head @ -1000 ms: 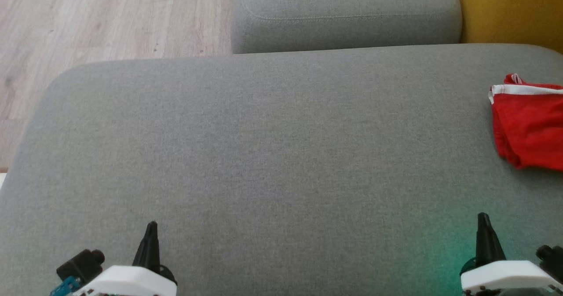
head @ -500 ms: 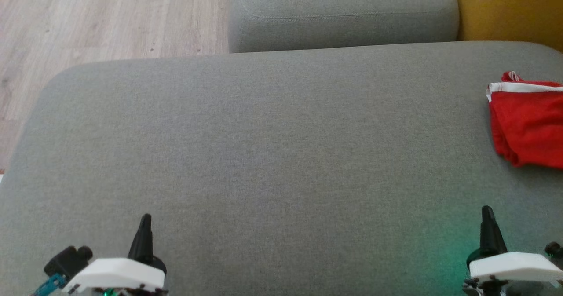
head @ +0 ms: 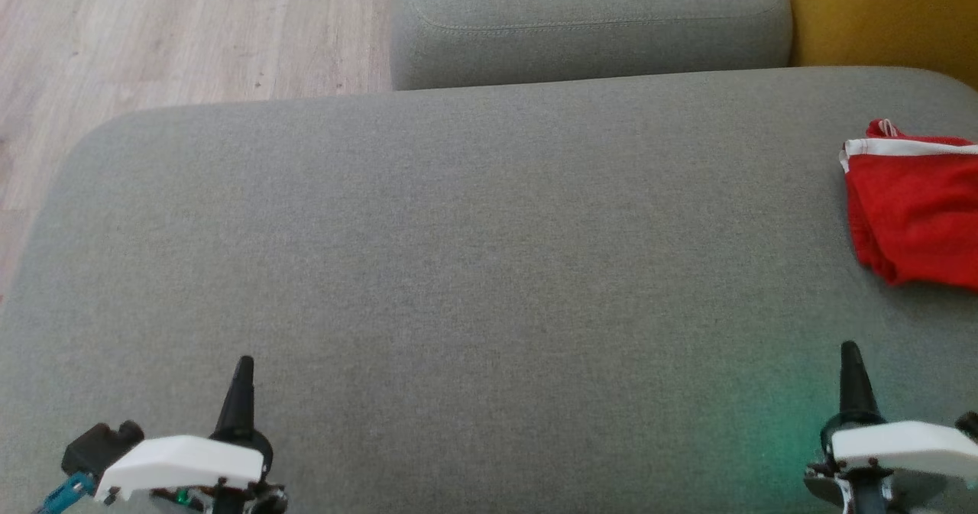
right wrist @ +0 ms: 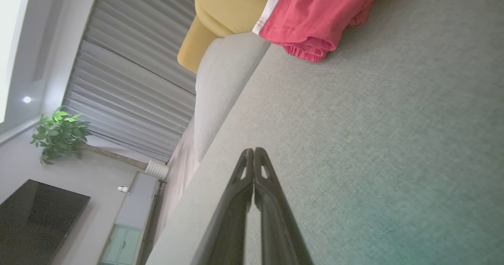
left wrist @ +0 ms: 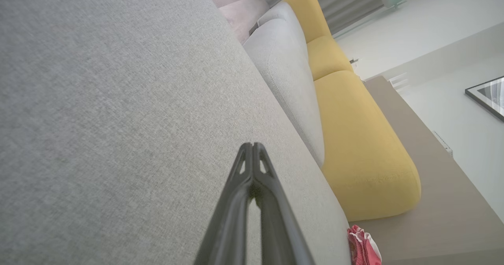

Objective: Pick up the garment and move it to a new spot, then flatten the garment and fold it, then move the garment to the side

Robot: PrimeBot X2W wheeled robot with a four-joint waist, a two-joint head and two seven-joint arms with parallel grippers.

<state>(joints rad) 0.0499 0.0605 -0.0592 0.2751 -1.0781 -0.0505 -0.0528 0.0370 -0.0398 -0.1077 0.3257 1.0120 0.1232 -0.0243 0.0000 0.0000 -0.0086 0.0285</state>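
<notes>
A folded red garment (head: 913,208) with a white stripe lies at the right edge of the grey sofa seat (head: 474,254), partly cut off by the frame. The right wrist view has the garment (right wrist: 315,17) at its top, and its bit of red (left wrist: 362,247) peeks in low in the left wrist view. My left gripper (head: 241,369) rests at the lower left, shut and empty, its fingertips (left wrist: 252,147) pressed together. At the lower right my right gripper (head: 850,353) is shut on nothing too, with fingertips (right wrist: 252,151) touching, well short of the garment.
A grey back cushion (head: 588,25) stands behind the seat, with a yellow cushion (head: 886,17) at the upper right. Wooden floor (head: 153,33) lies beyond the seat's left edge. A plant (right wrist: 59,135) and a dark screen (right wrist: 35,217) stand far off.
The whole head picture has shifted a little left and up, so the camera moved. Both grippers sit slightly higher in the picture; the garment lies where it was.
</notes>
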